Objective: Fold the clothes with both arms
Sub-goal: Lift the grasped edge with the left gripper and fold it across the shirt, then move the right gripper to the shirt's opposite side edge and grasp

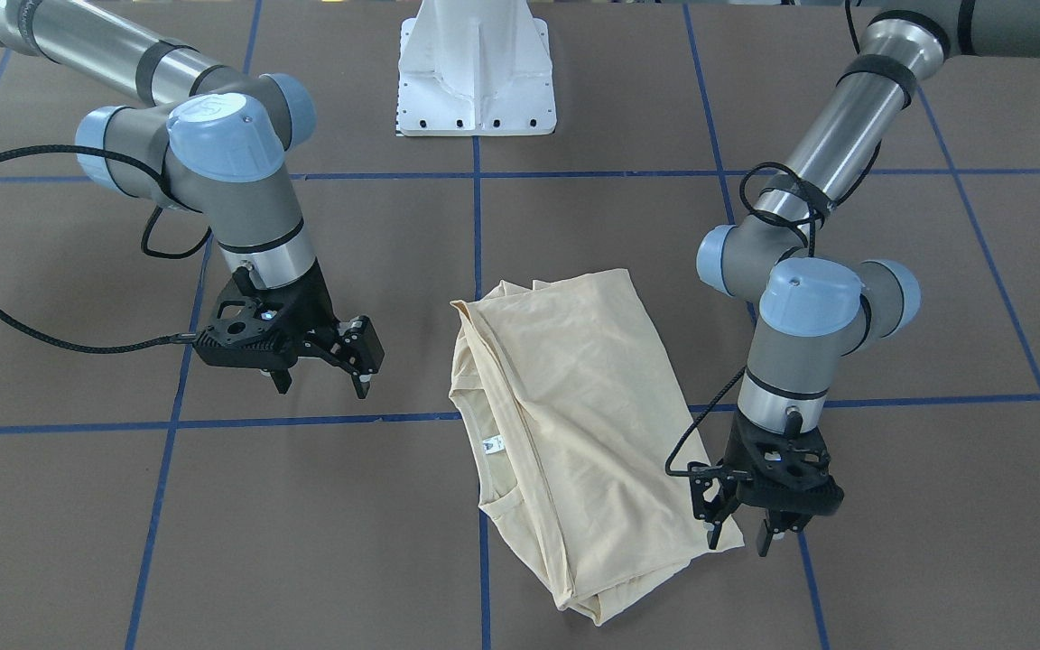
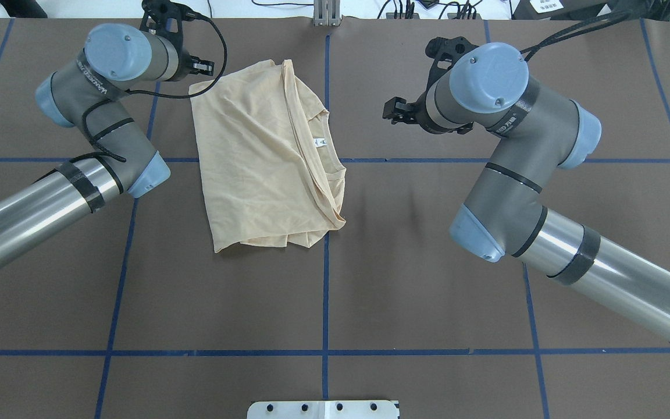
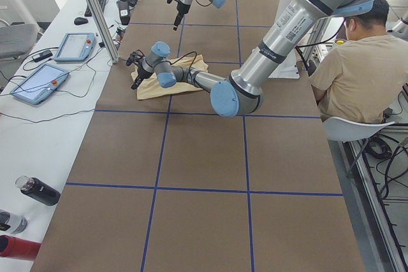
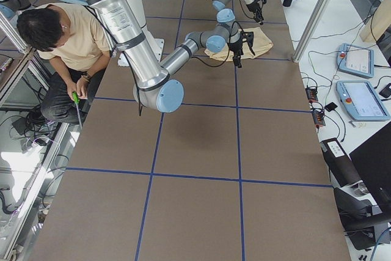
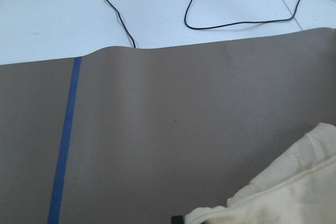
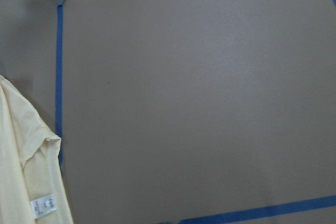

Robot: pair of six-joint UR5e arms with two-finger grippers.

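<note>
The clothes, one pale cream-yellow shirt [image 1: 574, 406] [image 2: 253, 157], lie folded into a compact stack on the brown table. The small white neck label [image 1: 493, 443] [image 2: 321, 141] faces up. My left gripper [image 1: 741, 534] [image 2: 200, 64] hangs open just over the shirt's far corner. In the left wrist view the cloth edge [image 5: 283, 198] fills the bottom right. My right gripper [image 1: 321, 384] [image 2: 396, 110] is open and empty, a hand's width from the shirt's collar side. The right wrist view shows the collar and label [image 6: 43, 205] at its left edge.
The white pedestal base [image 1: 477, 72] [image 2: 323, 409] stands at the robot side. Blue tape lines [image 2: 325, 262] cross the brown table. A person [image 3: 357, 68] [image 4: 61, 35] sits beside the table. Pendant tablets [image 3: 38, 81] [image 4: 360, 99] and bottles [image 3: 38, 190] lie on the white bench.
</note>
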